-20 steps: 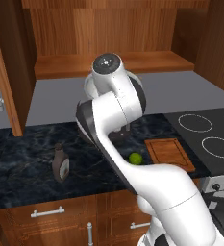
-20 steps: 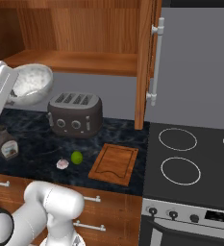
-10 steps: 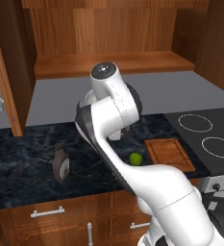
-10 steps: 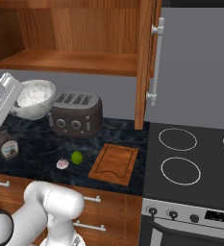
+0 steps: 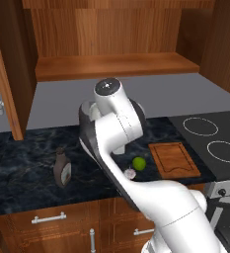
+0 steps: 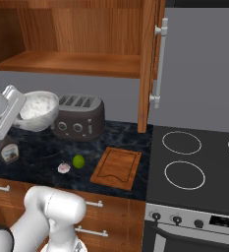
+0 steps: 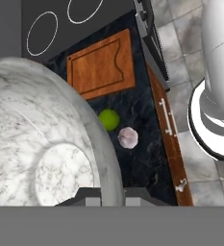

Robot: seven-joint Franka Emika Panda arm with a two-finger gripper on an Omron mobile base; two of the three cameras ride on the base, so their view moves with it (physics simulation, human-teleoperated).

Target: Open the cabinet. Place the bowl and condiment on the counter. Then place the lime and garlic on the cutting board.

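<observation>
No writing can be read on any item; the light label on the condiment bottle (image 5: 62, 170) is too small to make out, and the toaster (image 6: 80, 117) carries only unmarked knobs on its front.

The marbled stone bowl (image 6: 36, 109) is held by its rim in the clenched gripper (image 7: 108, 196), tilted, above the left part of the counter (image 6: 42, 152) and just beside the toaster. In the hand view the rim of the bowl passes between the two dark finger tips, and its pale interior is seen from close up. Whether the bowl touches the worktop cannot be told.

The condiment bottle stands upright on the dark veined counter, to the left of the arm in the left base view; in the right base view it is partly hidden behind the white hand. The lime (image 6: 78, 161) and the garlic (image 6: 64, 168) lie on the counter just beside each other, near the front edge and to the left of the cutting board (image 6: 117, 168), which is bare. The cabinet (image 6: 71, 34) is open: its right door (image 6: 153, 64) with the long silver handle stands swung out, and the wooden shelf (image 5: 114, 65) is exposed. The black stovetop (image 6: 194, 167) lies to the right of the board. In the left base view the toaster and bowl are hidden by the arm.
</observation>
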